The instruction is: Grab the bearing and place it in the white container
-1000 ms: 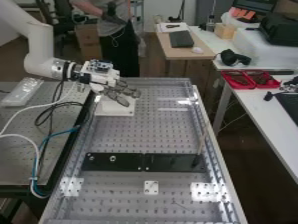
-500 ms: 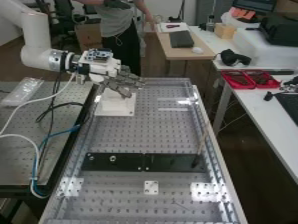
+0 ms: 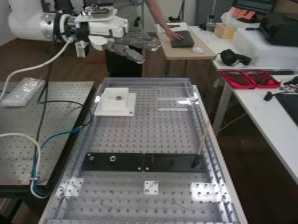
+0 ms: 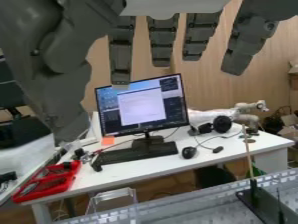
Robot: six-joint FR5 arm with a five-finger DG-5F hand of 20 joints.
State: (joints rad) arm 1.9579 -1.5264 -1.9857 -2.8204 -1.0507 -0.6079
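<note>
The hand (image 3: 133, 45) is raised above the far end of the bench in the high view, apart from the white block. In the wrist view the hand's dark grey fingers (image 4: 163, 40) hang straight and spread, the thumb apart from them, and nothing is held. A white stepped block (image 3: 125, 108) stands at the bench's far left, with a small round metallic piece (image 3: 118, 97) on its top; I cannot tell whether this is the bearing. A small ring (image 3: 112, 158) lies on the black plate (image 3: 126, 162) nearer the camera.
A thin upright rod (image 3: 202, 142) stands at the black plate's right end. Cables (image 3: 46, 107) run along the left table. Red trays (image 3: 249, 79) lie on the right desk. In the wrist view, a monitor (image 4: 142, 106) stands on a white desk (image 4: 126, 175) beyond the bench.
The hand has risen and shifted slightly right, away from the white block, whose top has come into sight. The ring and the black plate have stayed put.
</note>
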